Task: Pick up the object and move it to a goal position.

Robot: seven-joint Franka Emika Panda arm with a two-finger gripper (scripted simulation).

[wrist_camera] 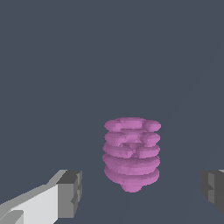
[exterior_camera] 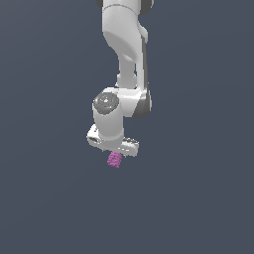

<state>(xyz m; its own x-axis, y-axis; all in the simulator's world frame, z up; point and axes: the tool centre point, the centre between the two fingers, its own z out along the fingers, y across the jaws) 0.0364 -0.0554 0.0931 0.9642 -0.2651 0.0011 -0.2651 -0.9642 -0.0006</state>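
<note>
The object is a small magenta-purple ridged lump, roughly cylindrical, lying on the dark grey floor. In the exterior view it shows just under the white gripper, which hangs right above it. In the wrist view the object lies between the two dark grey fingertips, with clear gaps on both sides. The gripper is open and holds nothing. The fingers do not touch the object.
The dark grey floor spreads flat all around with no other objects in view. The white arm rises from the gripper to the top edge of the exterior view.
</note>
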